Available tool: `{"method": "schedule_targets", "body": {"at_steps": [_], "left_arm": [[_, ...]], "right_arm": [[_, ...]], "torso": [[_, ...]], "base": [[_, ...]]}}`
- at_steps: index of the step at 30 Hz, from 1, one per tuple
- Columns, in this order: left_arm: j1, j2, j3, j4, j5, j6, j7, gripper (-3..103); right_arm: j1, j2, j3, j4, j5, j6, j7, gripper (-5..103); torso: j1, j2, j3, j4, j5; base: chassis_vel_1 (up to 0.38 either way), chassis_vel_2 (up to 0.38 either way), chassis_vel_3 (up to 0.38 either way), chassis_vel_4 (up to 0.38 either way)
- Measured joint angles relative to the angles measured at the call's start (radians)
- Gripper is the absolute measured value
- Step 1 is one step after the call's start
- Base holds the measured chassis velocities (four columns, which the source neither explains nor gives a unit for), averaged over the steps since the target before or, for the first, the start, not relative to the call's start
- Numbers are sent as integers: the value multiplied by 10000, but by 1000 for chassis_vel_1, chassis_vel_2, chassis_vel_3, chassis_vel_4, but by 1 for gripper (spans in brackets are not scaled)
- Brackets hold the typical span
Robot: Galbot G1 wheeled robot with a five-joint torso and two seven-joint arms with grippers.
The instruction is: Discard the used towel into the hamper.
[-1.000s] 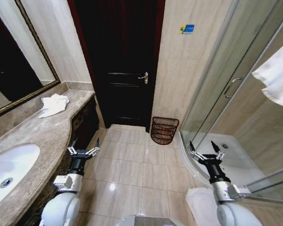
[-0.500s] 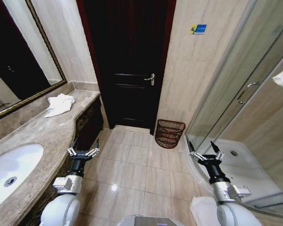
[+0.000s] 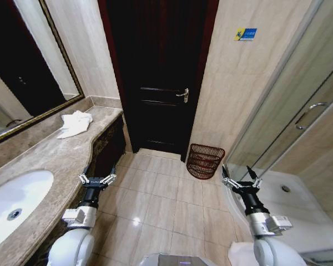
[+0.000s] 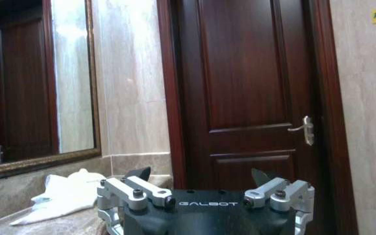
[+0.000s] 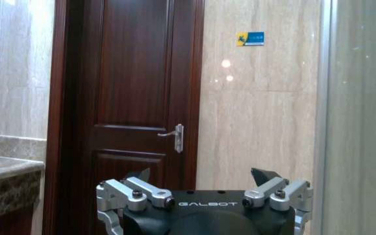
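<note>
A crumpled white towel [image 3: 75,123] lies on the far end of the marble counter [image 3: 50,160], against the wall by the mirror. The left wrist view has the towel [image 4: 60,195] ahead of my left gripper [image 4: 201,175]. The hamper [image 3: 205,160], a reddish-brown wire basket, stands on the floor against the wall right of the dark door. My left gripper [image 3: 97,173] is open and held above counter height near the counter's front edge, holding nothing. Over the floor by the shower edge, my right gripper [image 3: 238,178] is open too, its empty fingers also visible in the right wrist view [image 5: 201,175].
A closed dark wooden door [image 3: 158,77] is straight ahead. A sink [image 3: 14,199] is set in the counter at near left, under a large mirror [image 3: 22,66]. A glass shower enclosure [image 3: 299,138] fills the right. Tiled floor [image 3: 161,199] lies open between counter and shower.
The whole head view has swung left, so the door, hamper and counter have shifted right in the picture. A hanging white towel at the right has left the view. Both grippers hold the same pose.
</note>
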Motion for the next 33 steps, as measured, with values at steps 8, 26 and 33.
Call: {"method": "schedule_targets", "body": {"at_steps": [8, 26, 33], "left_arm": [[6, 6, -29, -17, 0, 11, 0, 100], [53, -28, -29, 36, 48, -69, -5, 100], [76, -54, -27, 46, 101, -123, -5, 100]], "right_arm": [[75, -5, 33, 3, 17, -14, 25, 100], [-20, 3, 44, -55, 32, 170, 27, 100], [-19, 4, 41, -70, 38, 198, 23, 100]], "torso": [[0, 0, 0, -1, 0], [1, 0, 0, 0, 0], [0, 0, 0, 2, 1]], "base": [[-63, 107, 107, -71], [-90, 141, 139, -89], [-82, 153, 154, -65]]}}
